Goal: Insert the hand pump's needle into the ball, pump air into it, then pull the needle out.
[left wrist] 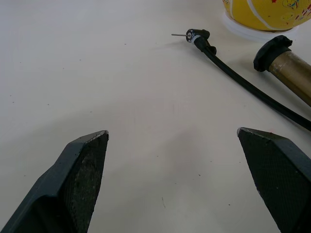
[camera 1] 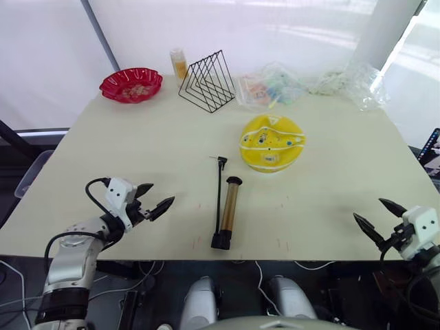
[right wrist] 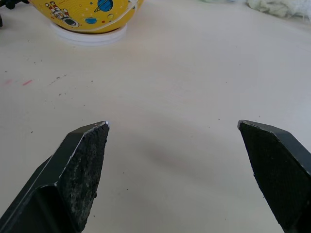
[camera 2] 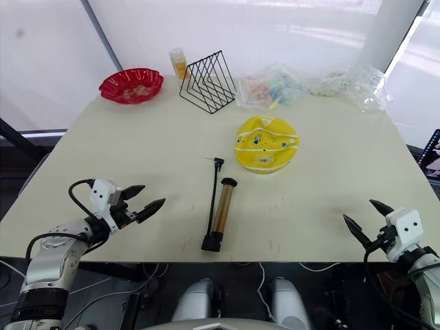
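So starting on the left, the left gripper (camera 1: 155, 198) hangs just over the near-left part of the table (camera 1: 137, 137), fingers spread wide with nothing between them, pointed toward the middle. Next over is the hand pump (camera 1: 229, 206), lying flat near the front edge around the centre, black handle end closest to the robot and the bronze barrel running away from it. Its thin black hose runs alongside the barrel on the left and ends in a small black fitting with the needle (left wrist: 178, 35) sticking out sideways, resting on the table just short of the ball. The needle is probably the fussy bit: thin, likely to bend or slip if pinched directly, so the black fitting behind it looks like the sane place to grab. The hose looks floppy, so it probably won't hold the needle aimed by itself. The barrel looks rigid and light, though smooth metal could slide in the fingers, so the end caps may give better grip. Just past the pump sits the ball (camera 1: 272, 142), yellow with white seams and little prints, visibly saggy and sitting on a white ring. Being soft, it'll likely dent and roll away from a push unless something steadies it. Far right, the right gripper (camera 1: 380, 220) hovers by the near-right corner, well apart from the ball, also gaping and holding nothing.
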{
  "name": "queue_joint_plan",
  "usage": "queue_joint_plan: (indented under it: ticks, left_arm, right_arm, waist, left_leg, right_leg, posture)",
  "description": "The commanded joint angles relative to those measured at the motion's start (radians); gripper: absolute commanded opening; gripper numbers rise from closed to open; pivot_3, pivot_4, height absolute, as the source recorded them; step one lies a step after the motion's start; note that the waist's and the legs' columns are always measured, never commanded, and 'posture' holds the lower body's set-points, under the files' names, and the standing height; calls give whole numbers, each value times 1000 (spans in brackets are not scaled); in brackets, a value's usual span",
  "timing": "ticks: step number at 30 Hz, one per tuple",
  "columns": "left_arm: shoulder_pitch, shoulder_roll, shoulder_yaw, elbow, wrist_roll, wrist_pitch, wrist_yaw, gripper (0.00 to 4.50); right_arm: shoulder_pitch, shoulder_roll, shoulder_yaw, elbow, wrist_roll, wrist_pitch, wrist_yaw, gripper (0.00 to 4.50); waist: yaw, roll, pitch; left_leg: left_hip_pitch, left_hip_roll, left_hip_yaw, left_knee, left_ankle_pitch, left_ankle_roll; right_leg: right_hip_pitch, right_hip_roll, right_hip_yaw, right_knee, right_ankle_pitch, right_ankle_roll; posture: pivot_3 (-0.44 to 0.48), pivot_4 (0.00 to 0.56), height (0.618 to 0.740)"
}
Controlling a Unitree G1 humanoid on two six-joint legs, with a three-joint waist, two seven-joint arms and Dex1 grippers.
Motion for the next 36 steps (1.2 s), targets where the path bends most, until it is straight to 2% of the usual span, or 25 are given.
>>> queue_joint_plan:
  ticks: [1, 16, 23, 28, 36]
  left_arm:
    - [-16, 5, 7, 5, 2, -20, -9, 4500]
    - [-15, 2, 10, 19, -3, -31, -25, 4500]
    - [-18, -14, -10, -46, -10, 7, -4, 4500]
    - [-53, -63, -41, -159, -19, 126, 91, 4500]
    - [-142, -148, -89, -263, -22, 299, 231, 4500]
  right_arm:
    - [12, -8, -37, -14, 22, -23, 8, 4490]
    - [54, -13, -52, -28, 60, -51, 55, 4490]
    - [60, -15, -54, -32, 101, -62, 121, 4490]
    - [104, -52, -28, -102, 140, -54, 250, 4490]
    - [122, -77, -29, -254, 230, 50, 303, 4490]
  waist:
    - [0, 0, 0]
    - [1, 0, 0]
    - [1, 0, 0]
    - [4, 2, 1]
    - [3, 2, 1]
  left_leg:
    - [0, 0, 0, 0, 0, 0]
    - [0, 0, -2, 0, 0, 0]
    - [0, 0, -3, 0, 0, 0]
    - [0, 0, -2, 0, 0, 0]
    - [0, 0, -3, -1, 0, 0]
  right_leg:
    - [0, 0, 0, 0, 0, 0]
    - [0, 0, 1, 0, 0, 0]
    - [0, 0, 1, 0, 0, 0]
    - [0, 0, 1, -1, 0, 0]
    - [0, 1, 1, 0, 0, 1]
  posture:
    - [0, 150, 737]
    - [0, 150, 737]
    - [0, 150, 737]
    - [0, 150, 737]
    - [0, 150, 737]
